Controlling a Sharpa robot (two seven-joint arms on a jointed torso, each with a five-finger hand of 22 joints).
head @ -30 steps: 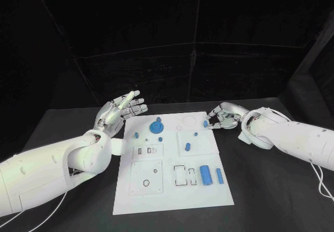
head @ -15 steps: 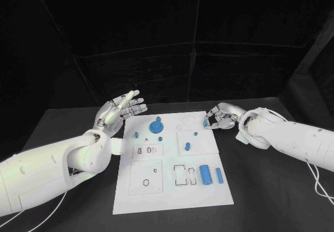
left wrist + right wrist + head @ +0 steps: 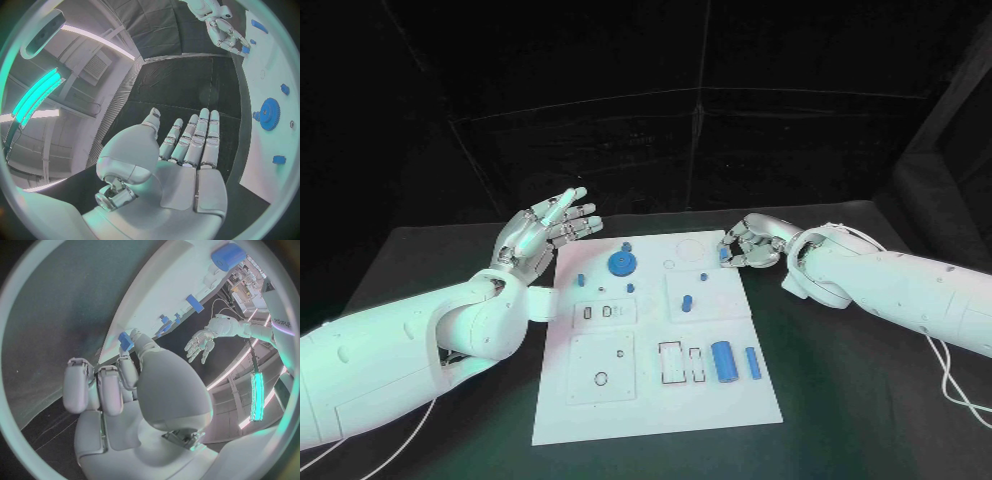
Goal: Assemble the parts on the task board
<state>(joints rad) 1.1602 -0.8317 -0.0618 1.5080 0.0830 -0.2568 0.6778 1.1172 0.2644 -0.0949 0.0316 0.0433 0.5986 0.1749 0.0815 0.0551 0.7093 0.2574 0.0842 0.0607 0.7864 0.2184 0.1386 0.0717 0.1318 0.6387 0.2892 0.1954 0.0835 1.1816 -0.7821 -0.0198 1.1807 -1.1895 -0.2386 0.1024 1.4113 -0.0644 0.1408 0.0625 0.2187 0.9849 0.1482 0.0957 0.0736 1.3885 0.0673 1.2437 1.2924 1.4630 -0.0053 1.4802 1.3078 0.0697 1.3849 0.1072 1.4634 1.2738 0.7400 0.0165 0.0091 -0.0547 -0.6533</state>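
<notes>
The board (image 3: 656, 330) lies mid-counter (image 3: 862, 400), with bare counter open along both its long sides. The left hand (image 3: 548, 227) hangs above the board's far left corner, fingers straight and apart, holding nothing. The right hand (image 3: 744, 245) sits at the board's far right edge, fingers curled around a small blue part (image 3: 726, 255). The right wrist view shows that part (image 3: 127, 341) between the fingertips, not yet pinched; from the head camera this is hard to make out. A blue gear (image 3: 623, 264), a cylinder (image 3: 726, 362) and a peg (image 3: 753, 363) lie on the board.
</notes>
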